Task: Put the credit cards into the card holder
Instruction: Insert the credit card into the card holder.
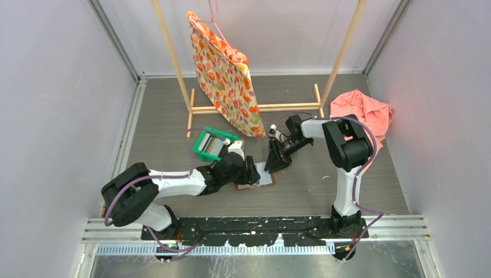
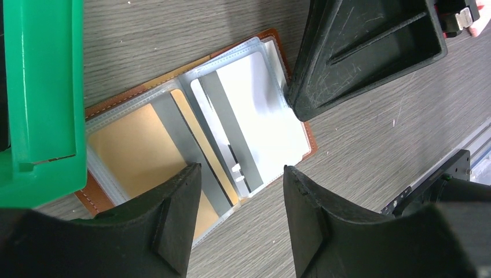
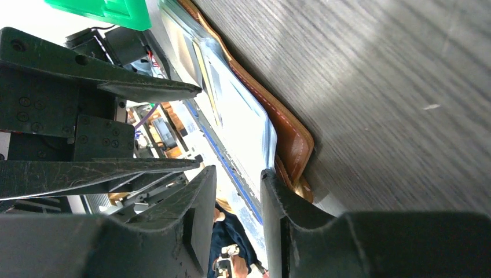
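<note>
A: Two tools, how do they stand?

B: The left tool (image 2: 240, 169) is spread, hovering over the open card holder (image 2: 133, 150) on the tabletop (image 2: 370, 139). A grey-striped credit card (image 2: 260, 127) sits in its clear sleeve. The right tool (image 3: 237, 172), at the holder's 2 o'clock edge, is narrowly parted; I cannot tell whether it grips.

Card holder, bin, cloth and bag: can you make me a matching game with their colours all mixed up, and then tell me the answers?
Things:
1. card holder
2. bin
3. crumpled cloth in the far right corner
4. hanging bag

Colours:
A. green
B. orange flowery pattern
C. brown
D. pink

Right pairs: 1-C, 2-A, 3-D, 4-B.
</note>
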`<state>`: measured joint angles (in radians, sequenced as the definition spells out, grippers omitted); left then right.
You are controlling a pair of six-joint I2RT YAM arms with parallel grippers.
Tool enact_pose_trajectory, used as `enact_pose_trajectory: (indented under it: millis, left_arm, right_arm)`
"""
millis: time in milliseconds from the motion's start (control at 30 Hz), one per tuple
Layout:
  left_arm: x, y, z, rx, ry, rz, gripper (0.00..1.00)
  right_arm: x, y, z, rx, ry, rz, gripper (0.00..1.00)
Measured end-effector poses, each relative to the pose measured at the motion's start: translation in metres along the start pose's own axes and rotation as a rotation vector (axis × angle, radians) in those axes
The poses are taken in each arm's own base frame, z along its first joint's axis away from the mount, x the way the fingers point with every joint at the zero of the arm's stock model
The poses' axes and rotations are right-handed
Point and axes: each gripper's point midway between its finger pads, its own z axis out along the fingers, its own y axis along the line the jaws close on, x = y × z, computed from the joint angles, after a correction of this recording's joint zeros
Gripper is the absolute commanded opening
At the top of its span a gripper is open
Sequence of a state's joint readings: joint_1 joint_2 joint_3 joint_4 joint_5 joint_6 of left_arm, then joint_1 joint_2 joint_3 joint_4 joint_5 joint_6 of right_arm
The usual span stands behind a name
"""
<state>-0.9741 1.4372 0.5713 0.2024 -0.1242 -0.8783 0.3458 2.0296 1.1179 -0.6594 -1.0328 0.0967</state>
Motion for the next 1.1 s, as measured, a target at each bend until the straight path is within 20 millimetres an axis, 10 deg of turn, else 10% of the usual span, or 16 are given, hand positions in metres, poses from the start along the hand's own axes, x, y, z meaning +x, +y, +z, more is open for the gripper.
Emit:
enact_pose_trajectory:
  millis: [1100]
  left_arm:
    - [0.004,-0.015,0.007,0.121,0.011,-0.022,0.67]
  right_arm:
    - [0.008,0.028,0.01,-0.146,0.065,0.004,0.33]
